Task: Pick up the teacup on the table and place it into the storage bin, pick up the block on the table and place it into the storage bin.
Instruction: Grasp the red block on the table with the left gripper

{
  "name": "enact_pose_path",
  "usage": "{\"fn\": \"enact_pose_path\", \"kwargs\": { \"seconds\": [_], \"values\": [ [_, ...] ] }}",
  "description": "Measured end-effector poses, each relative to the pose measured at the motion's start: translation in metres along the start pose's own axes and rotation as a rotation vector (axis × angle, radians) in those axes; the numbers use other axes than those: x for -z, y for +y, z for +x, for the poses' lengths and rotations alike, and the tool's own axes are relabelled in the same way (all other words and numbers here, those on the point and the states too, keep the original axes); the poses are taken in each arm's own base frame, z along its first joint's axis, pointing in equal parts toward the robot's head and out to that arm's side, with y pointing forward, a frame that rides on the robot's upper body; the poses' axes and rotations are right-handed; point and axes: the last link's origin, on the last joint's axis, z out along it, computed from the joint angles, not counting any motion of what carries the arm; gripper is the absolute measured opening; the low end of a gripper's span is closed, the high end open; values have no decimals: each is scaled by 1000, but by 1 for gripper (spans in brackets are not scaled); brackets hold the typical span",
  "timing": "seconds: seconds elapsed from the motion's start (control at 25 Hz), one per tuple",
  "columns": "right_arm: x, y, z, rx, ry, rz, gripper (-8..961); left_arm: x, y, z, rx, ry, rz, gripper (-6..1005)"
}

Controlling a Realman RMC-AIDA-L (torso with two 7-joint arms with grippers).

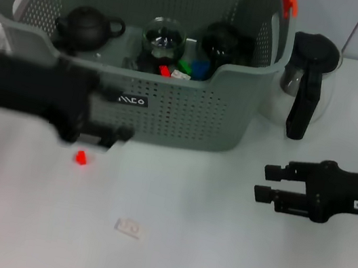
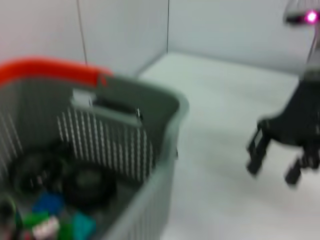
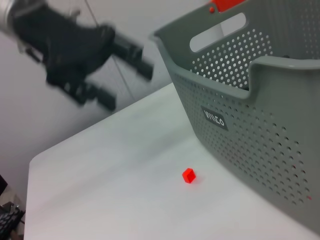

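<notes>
Your left gripper (image 1: pixel 106 137) hangs above the table (image 1: pixel 214 250), just in front of the storage bin (image 1: pixel 188 118) and below its black label (image 1: pixel 132 100). Its fingers stand spread apart with nothing between them, as the right wrist view also shows (image 3: pixel 125 75). The red block (image 1: pixel 81 157) lies on the table just below and slightly to the left of those fingertips, apart from them and close to the bin's front wall. Inside the bin, beyond the gripper, you have a dark teapot (image 1: pixel 87 28), a clear glass piece (image 1: pixel 164 37), another dark vessel (image 1: pixel 223 44) and small coloured blocks (image 1: pixel 183 69). Your right gripper (image 1: pixel 268 182) rests low over the table well off to the right, fingers apart and empty. Beyond it, beside the bin, stands a glass pitcher (image 1: pixel 309 77) with a black handle. A small pale block (image 1: pixel 129 227) lies on the table nearer you.
</notes>
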Motion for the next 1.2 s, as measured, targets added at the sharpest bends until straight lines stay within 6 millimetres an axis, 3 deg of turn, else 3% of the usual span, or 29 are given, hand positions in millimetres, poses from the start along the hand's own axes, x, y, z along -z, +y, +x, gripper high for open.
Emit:
{"fn": "enact_pose_path", "kwargs": {
  "seconds": [0.16, 0.4, 0.84, 1.2],
  "values": [
    [2, 0, 0, -6, 1, 2, 584, 1, 1, -24, 40, -123, -4, 642],
    [1, 0, 1, -9, -1, 2, 584, -23, -4, -37, 9, -266, 24, 628],
    [1, 0, 0, -10, -1, 0, 584, -74, -29, -44, -3, -422, 45, 603],
    [2, -1, 1, -14, -1, 6, 584, -78, -36, -41, -39, -441, 87, 565]
  ]
}}
